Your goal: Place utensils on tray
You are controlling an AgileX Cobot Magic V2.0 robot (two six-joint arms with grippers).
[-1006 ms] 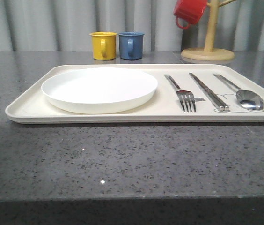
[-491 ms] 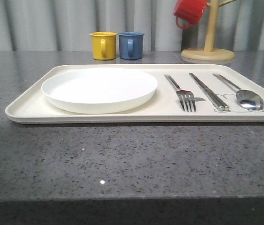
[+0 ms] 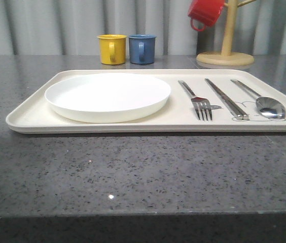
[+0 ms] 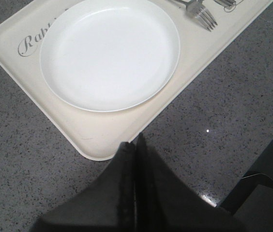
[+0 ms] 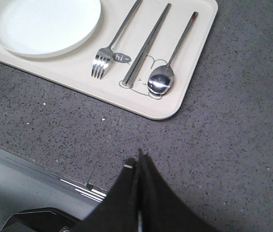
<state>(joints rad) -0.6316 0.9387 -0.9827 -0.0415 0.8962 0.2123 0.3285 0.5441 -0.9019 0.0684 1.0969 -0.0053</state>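
Nothing has shifted across the last second: the front view matches its earlier pictures item for item, which suggests the placing is finished and both arms are parked.

The tray [image 3: 31,119] lies on the grey counter [image 3: 133,172], just ahead of the left gripper [image 4: 135,145] and further ahead of the right gripper [image 5: 139,157]. Both grippers hover over bare counter with their fingers pressed together on nothing.

The plate [image 3: 107,96] sits on the tray directly ahead of the left gripper. The chopsticks [image 5: 146,46], spoon [image 5: 161,79] and fork [image 5: 102,60] lie side by side ahead of the right gripper, chopsticks between the other two, all well apart from its fingers.

Beyond the tray stand a yellow mug [image 3: 112,49] and a blue mug [image 3: 142,48], and a red mug [image 3: 205,12] hangs on a wooden stand [image 3: 225,58].
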